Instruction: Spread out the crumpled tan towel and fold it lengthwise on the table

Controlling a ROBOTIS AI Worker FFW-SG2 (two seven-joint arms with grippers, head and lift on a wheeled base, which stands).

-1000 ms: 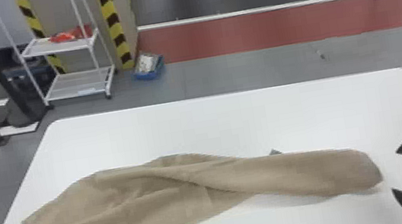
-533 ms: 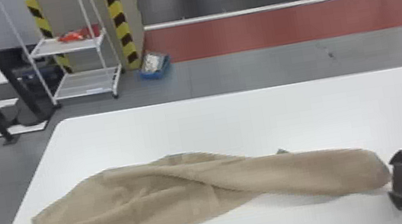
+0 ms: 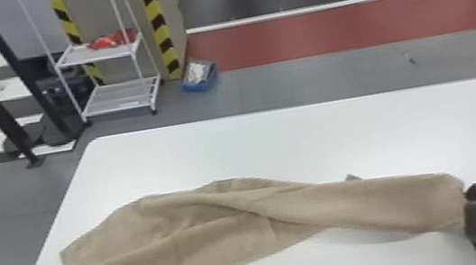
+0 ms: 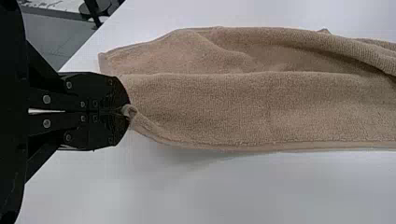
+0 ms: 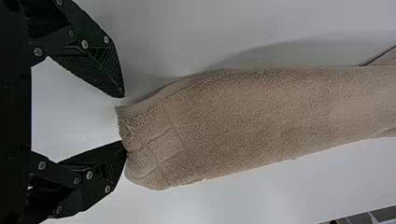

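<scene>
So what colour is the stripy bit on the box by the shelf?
The stripes are yellow and black, slanting; best seen in the head view.

The grey bit (image 3: 353,177) at the towel's (image 3: 239,230) far edge is too small to identify.

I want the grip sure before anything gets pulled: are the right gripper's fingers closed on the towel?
No, the right gripper has its fingers well apart at the end of the towel.

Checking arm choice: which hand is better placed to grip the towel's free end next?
Likely right: the right hand is open at that end; the left hand grips a towel corner.
</scene>
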